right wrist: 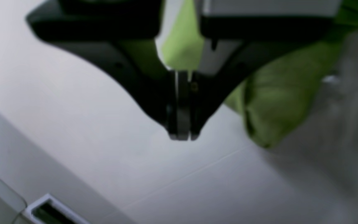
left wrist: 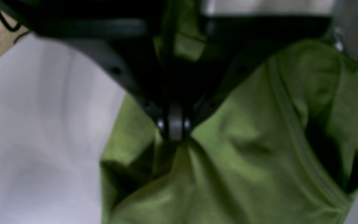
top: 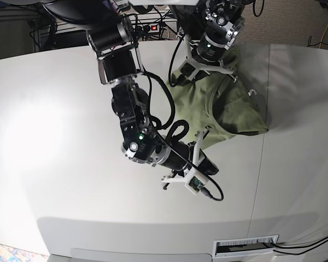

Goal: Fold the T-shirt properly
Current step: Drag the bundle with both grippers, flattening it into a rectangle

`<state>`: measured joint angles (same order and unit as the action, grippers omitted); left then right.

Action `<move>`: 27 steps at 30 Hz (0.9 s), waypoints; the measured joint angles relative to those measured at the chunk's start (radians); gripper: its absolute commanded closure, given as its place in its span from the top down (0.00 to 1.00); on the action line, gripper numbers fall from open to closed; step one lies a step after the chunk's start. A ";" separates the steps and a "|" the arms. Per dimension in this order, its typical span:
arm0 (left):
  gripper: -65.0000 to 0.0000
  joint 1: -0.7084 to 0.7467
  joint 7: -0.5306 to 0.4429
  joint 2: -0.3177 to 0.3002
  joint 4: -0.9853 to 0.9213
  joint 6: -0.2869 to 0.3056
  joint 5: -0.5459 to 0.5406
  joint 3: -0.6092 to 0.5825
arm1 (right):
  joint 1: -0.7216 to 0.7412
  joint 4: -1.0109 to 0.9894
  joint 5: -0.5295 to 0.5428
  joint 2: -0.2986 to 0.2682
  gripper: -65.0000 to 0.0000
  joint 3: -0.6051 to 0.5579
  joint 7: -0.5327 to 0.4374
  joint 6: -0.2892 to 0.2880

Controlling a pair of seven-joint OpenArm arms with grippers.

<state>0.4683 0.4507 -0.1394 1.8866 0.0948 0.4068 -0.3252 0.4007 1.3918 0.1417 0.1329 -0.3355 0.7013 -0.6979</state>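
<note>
The olive-green T-shirt (top: 229,112) lies bunched on the white table (top: 60,136), toward the back right in the base view. My left gripper (left wrist: 175,132) is shut on a pinch of its fabric (left wrist: 247,161), and a ribbed seam runs down the cloth to its right. In the base view that gripper (top: 180,77) sits at the shirt's far left edge. My right gripper (right wrist: 180,135) is shut, with nothing caught between its fingers. A fold of the shirt (right wrist: 272,105) hangs just right of it over the table. In the base view the right gripper (top: 210,167) is at the shirt's near edge.
A slotted vent (top: 246,245) sits in the table near the front edge, and also shows as a slotted vent (right wrist: 47,211) in the right wrist view. A seam (top: 261,164) runs front to back across the tabletop on the right. Cables (top: 153,24) lie behind the table.
</note>
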 measured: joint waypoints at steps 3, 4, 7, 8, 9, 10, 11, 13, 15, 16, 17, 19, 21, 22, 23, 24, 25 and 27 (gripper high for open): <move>0.00 0.016 -0.002 0.000 0.011 0.010 -0.009 0.000 | 0.032 -0.112 -0.012 0.000 0.00 0.000 -0.052 0.000; 0.00 0.022 -0.003 0.000 0.013 0.032 -0.028 0.000 | 0.040 -0.153 -0.013 0.000 0.00 0.000 -0.065 0.000; 0.00 0.035 0.003 0.000 0.014 0.119 -0.116 0.001 | 0.066 -0.260 -0.017 0.000 0.00 -0.001 -0.083 0.000; 0.00 0.035 0.013 0.000 0.016 0.151 -0.140 0.001 | 0.075 -0.289 -0.025 0.000 0.00 -0.001 -0.099 0.000; 0.00 0.034 0.027 -0.002 0.018 0.178 -0.159 0.001 | 0.083 -0.312 -0.033 0.000 0.00 -0.001 -0.112 0.000; 0.00 0.035 0.031 -0.006 0.018 0.191 -0.178 0.001 | 0.090 -0.332 -0.042 0.000 0.00 -0.001 -0.119 0.001; 0.00 0.038 0.033 -0.015 0.018 0.190 -0.194 0.000 | 0.097 -0.347 -0.053 0.000 0.00 -0.001 -0.125 0.001; 0.00 0.040 0.026 -0.035 0.021 0.191 -0.196 0.000 | 0.104 -0.362 -0.067 0.000 0.00 -0.001 -0.143 0.001; 0.00 0.039 0.023 -0.052 0.024 0.191 -0.200 -0.001 | 0.107 -0.372 -0.067 0.000 0.00 -0.001 -0.154 0.001; 0.00 0.039 0.021 -0.059 0.024 0.192 -0.204 -0.001 | 0.109 -0.377 -0.067 0.000 0.00 -0.001 -0.156 0.001; 0.00 0.039 0.020 -0.062 0.024 0.192 -0.204 -0.001 | 0.109 -0.380 -0.067 0.000 0.00 -0.001 -0.156 0.001; 0.00 0.039 0.016 -0.075 0.025 0.192 -0.208 -0.001 | 0.109 -0.393 -0.067 0.000 0.00 -0.002 -0.151 0.001; 0.00 0.038 0.004 -0.103 0.028 0.195 -0.205 -0.002 | 0.109 -0.410 -0.068 -0.001 0.00 -0.025 -0.113 0.001; 0.00 0.039 -0.004 -0.119 0.031 0.195 -0.192 -0.002 | 0.109 -0.423 -0.068 -0.002 0.00 -0.043 -0.105 0.002; 0.00 0.039 -0.009 -0.135 0.031 0.195 -0.182 -0.003 | 0.108 -0.434 -0.067 -0.003 0.00 -0.063 -0.092 0.001; 0.00 0.038 -0.018 -0.152 0.033 0.195 -0.175 -0.003 | 0.106 -0.442 -0.064 -0.003 0.00 -0.086 -0.074 0.002; 0.00 0.039 -0.025 -0.170 0.035 0.195 -0.161 -0.003 | 0.103 -0.444 -0.060 -0.004 0.00 -0.108 -0.068 0.001; 0.00 0.038 -0.039 -0.209 0.037 0.166 -0.146 -0.006 | 0.100 -0.444 -0.037 -0.005 0.00 -0.139 -0.038 0.001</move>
<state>0.5064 0.4118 -0.3489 1.9236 0.2607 0.2611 -0.3309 0.5003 0.9482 0.1047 0.1280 -0.4744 0.6636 -0.6971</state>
